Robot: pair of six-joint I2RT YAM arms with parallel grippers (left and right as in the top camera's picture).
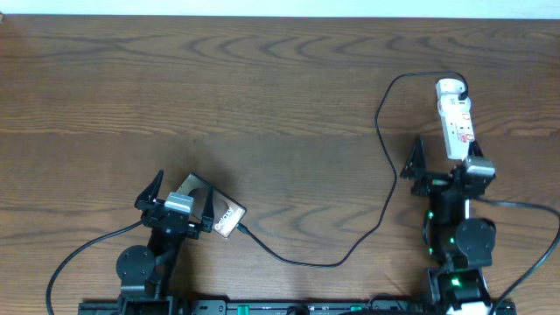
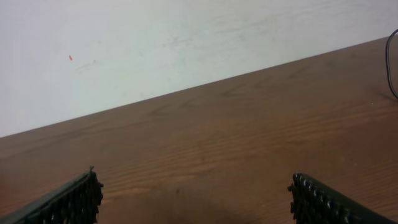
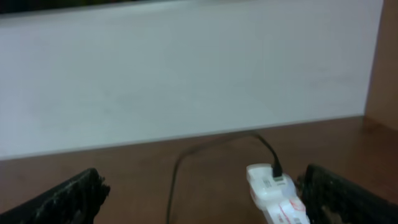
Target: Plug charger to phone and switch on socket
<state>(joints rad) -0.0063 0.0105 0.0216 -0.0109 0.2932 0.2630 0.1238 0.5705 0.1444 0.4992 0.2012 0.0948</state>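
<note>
Left gripper (image 1: 180, 197) gapes wide, empty, over glossy brownish-grey slab phone (image 1: 220, 213). Thin black charger cable (image 1: 378, 118) looks plugged into both phone and white power-strip socket (image 1: 455, 118). Right gripper (image 1: 444, 156), wide open and empty, sits at socket's near end. Next, likely: draw right gripper back from socket.

black charger (image 1: 378, 114), white socket (image 1: 455, 118) with red markings, brownish-grey phone (image 1: 226, 216), brown wood-grain table (image 1: 219, 79)

Far and middle parts of the table (image 1: 262, 79) lie open, crossed only by the cable (image 1: 392, 179) looping from phone (image 1: 226, 216) to socket (image 1: 455, 122).
</note>
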